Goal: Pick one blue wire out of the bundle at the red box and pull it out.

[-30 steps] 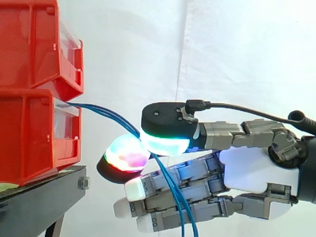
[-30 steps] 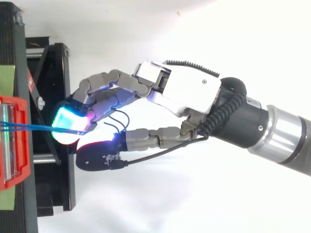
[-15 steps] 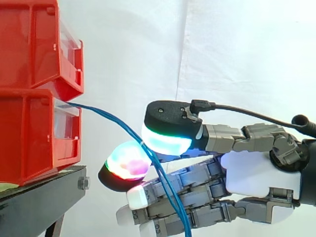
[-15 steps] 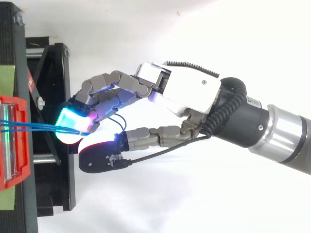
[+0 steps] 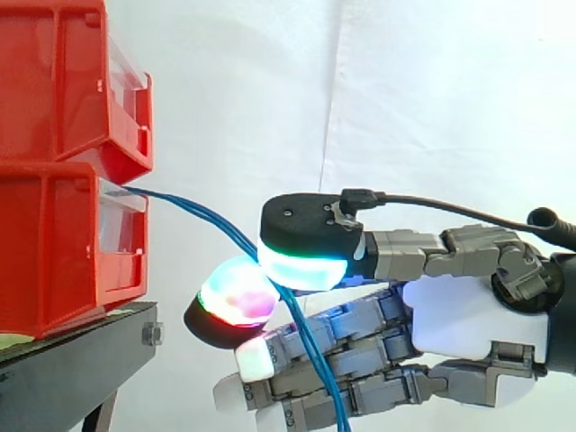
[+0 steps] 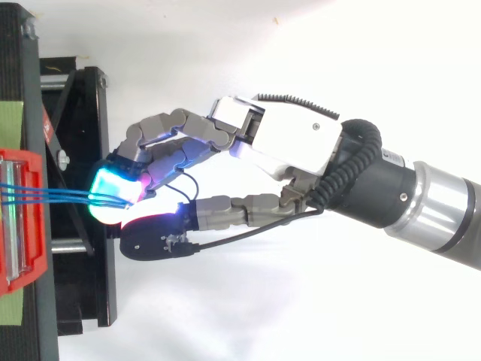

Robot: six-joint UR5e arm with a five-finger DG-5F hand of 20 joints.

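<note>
Fingers: the hand (image 5: 468, 315) is pinching. Two glowing pads (image 5: 301, 261) are pressed close together with the wires (image 5: 198, 211) running between them (how many strands are truly caught, I can't tell). The other fingers lie below, only loosely bent.
Wires: thin, glossy blue strands. They leave the front of the lower bin (image 5: 45, 243), slope down to the pinch, then hang across the lower fingers. From above they show as three strands side by side (image 6: 60, 194).
Pads: thick, rounded, black-backed. The upper one glows cyan-green, the lower one magenta with green patches.
Bins: hard red plastic with clear front panels. The upper bin (image 5: 54, 81) is stacked on the lower one.
Stand: black metal (image 5: 81, 351), bolted at the corner, under the bins.
Backdrop: white curtain (image 5: 432, 90) in soft folds.
Change: the gap between the two pads has hardly changed; they still almost meet. From above, the black-backed thumb still lies close to the cyan pad. The bins have not shifted.
</note>
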